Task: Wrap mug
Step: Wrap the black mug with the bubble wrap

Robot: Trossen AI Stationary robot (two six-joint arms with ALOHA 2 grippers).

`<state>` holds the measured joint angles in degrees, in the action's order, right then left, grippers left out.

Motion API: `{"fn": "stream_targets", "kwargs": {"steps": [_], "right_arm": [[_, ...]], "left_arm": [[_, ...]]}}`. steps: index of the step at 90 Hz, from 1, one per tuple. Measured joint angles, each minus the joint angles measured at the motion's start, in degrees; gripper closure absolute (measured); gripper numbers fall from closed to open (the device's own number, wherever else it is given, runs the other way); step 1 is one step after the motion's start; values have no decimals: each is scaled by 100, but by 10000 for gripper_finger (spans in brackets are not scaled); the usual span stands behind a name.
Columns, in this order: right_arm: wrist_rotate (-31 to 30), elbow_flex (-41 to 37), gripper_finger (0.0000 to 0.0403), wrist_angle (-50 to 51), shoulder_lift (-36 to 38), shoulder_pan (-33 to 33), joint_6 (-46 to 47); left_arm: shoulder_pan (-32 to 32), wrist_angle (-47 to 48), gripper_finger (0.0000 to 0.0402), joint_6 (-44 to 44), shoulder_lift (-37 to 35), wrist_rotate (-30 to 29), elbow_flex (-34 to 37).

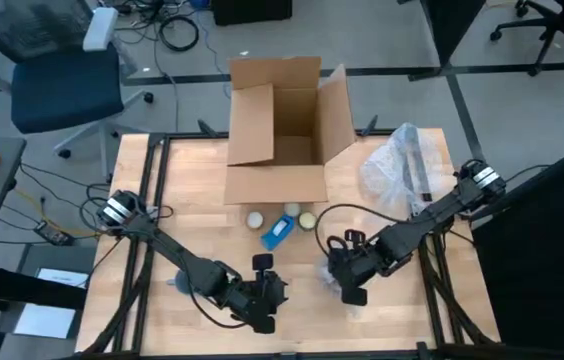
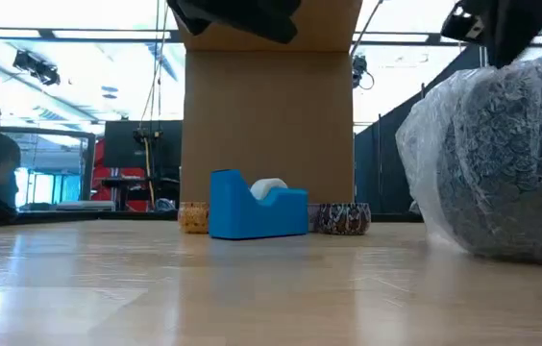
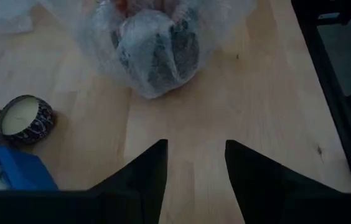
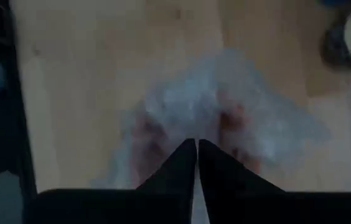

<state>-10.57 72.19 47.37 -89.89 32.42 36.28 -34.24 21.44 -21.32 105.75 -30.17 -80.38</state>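
At the bench's [image 1: 382, 330] near edge we see the left end effector [image 3: 195, 163] hovering wide, holding nothing. Just beyond, the right end effector [image 4: 196, 163] is pinched narrow above the mug [image 3: 157, 53], already bundled in bubble wrap (taping looks left). Farther off: 1 tape dispenser [image 2: 252, 207], 3 candles, the box [image 1: 280, 120]

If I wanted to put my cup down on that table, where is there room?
Bare wood lies left of the box, above the left arm, and along the front edge between the two grippers. It is crowded in front of the box, where three candles and the tape dispenser sit, and on the right, with the loose bubble wrap and the wrapped mug.
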Motion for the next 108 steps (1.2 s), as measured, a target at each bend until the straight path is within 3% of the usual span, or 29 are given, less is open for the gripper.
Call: {"fn": "stream_targets", "kwargs": {"steps": [40, 70, 94, 108], "right_arm": [[1519, -1549, 403, -1394, 26, -449, -156], [1678, 25, 403, 170, 17, -292, -340], [1094, 509, 399, 16, 15, 354, -182], [741, 509, 355, 35, -92, 505, 3]], "left_arm": [[-2, 1, 255, 0, 0, -4, 0], [9, 39, 255, 0, 0, -11, 0], [-7, 30, 255, -159, 0, -11, 0], [-17, 27, 255, -162, 0, -11, 0]]}}
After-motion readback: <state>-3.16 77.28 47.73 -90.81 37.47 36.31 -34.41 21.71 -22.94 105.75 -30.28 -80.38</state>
